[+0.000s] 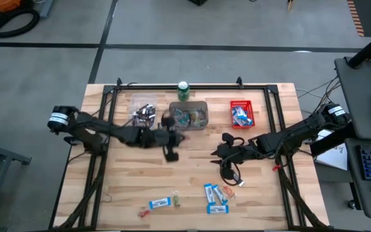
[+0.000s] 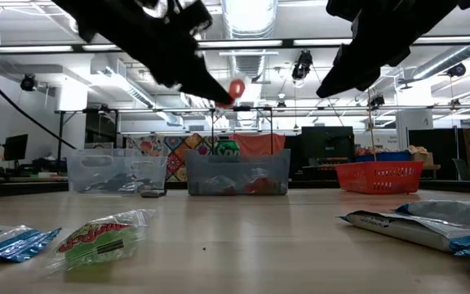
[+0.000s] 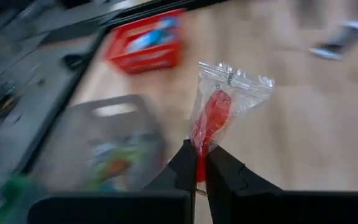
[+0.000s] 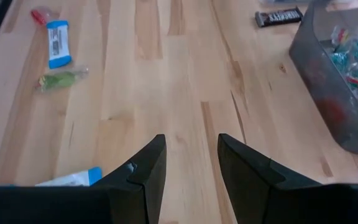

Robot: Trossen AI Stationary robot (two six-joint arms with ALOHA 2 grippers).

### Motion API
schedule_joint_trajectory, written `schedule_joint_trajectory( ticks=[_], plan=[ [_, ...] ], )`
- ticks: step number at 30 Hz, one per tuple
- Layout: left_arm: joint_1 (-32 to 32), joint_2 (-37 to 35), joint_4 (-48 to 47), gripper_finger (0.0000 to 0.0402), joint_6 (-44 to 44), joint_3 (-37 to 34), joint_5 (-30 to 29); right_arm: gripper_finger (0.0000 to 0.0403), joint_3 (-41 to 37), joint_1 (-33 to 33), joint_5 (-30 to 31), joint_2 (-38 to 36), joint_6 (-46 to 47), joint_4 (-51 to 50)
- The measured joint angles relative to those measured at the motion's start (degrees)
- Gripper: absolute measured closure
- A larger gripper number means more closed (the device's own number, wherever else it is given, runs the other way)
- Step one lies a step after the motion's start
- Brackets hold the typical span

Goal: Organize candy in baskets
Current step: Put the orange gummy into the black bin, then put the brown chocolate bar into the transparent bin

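near the front edge of the pale wooden table lay loose candy: a blue-and-white wrapped mini bar with a small green-wrapped sweet just to its right, and further right a cluster of three blue-and-white mini bars.

further in, right of centre, the right gripper hung above bare wood with its two dark fingers parted and nothing between them.

beyond that, left of centre, the left gripper was raised over the table just in front of the grey translucent rectangular bin, its fingers pinched on a red sweet in a clear crinkled wrapper. a dark brown mini bar lay on the wood near that bin.

along the far side stood the three baskets: a clear plastic bin on the left with dark pieces in it, the grey one in the middle holding teal, green and red pieces, and a red slotted bin on the right holding blue-and-white bars. a green drink can stood behind the grey bin, at the far edge.
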Motion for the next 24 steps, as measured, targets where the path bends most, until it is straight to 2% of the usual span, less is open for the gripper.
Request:
schedule_joint_trajectory(
  ticks=[6, 12, 24],
  plan=[
    [9.9, 1.3, 2.2, 0.0401, -4.5, 0.2, 0.0, 0.0266, 0.0, 0.0, 0.0, 0.0, 0.0, 1.3],
    [14.3, 3.3, 3.6, 0.0396, -6.7, 0.2, 0.0, 0.0266, 0.0, 0.0, 0.0, 0.0, 0.1, 2.5],
    [14.9, 3.6, 3.7, 0.029, -7.8, 0.6, -0.3, 0.0266, 0.0, 0.0, 0.1, 0.0, 4.0, 2.5]
  ],
)
